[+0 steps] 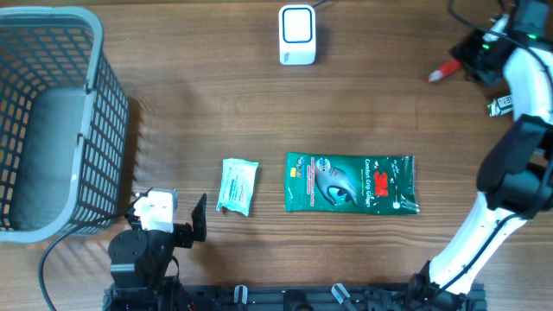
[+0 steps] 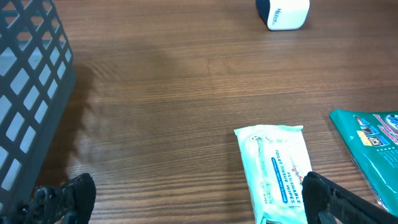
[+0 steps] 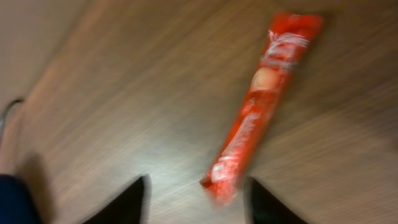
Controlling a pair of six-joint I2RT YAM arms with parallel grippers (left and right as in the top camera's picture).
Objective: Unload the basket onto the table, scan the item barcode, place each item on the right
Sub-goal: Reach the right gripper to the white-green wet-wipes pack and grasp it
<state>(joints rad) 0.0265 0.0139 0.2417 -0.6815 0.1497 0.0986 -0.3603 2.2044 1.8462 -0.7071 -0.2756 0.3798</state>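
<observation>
A red stick packet [image 3: 261,99] is in the air over the wooden table at the far right [image 1: 443,72]. Its near end sits between the fingers of my right gripper [image 3: 198,190], closer to the right finger; the jaws stand apart and open, and the view is blurred. In the overhead view the right gripper [image 1: 473,53] is just right of the packet. The white barcode scanner [image 1: 296,34] stands at the back centre [image 2: 283,12]. My left gripper [image 1: 173,220] is open and empty near the front edge [image 2: 196,205].
A pale wipes pack [image 1: 237,185] lies by the left gripper's right finger [image 2: 273,168]. A green glove pack [image 1: 350,182] lies mid-table [image 2: 370,140]. A grey mesh basket [image 1: 86,52] fills the left side [image 2: 25,93]. A small tag [image 1: 501,105] lies far right.
</observation>
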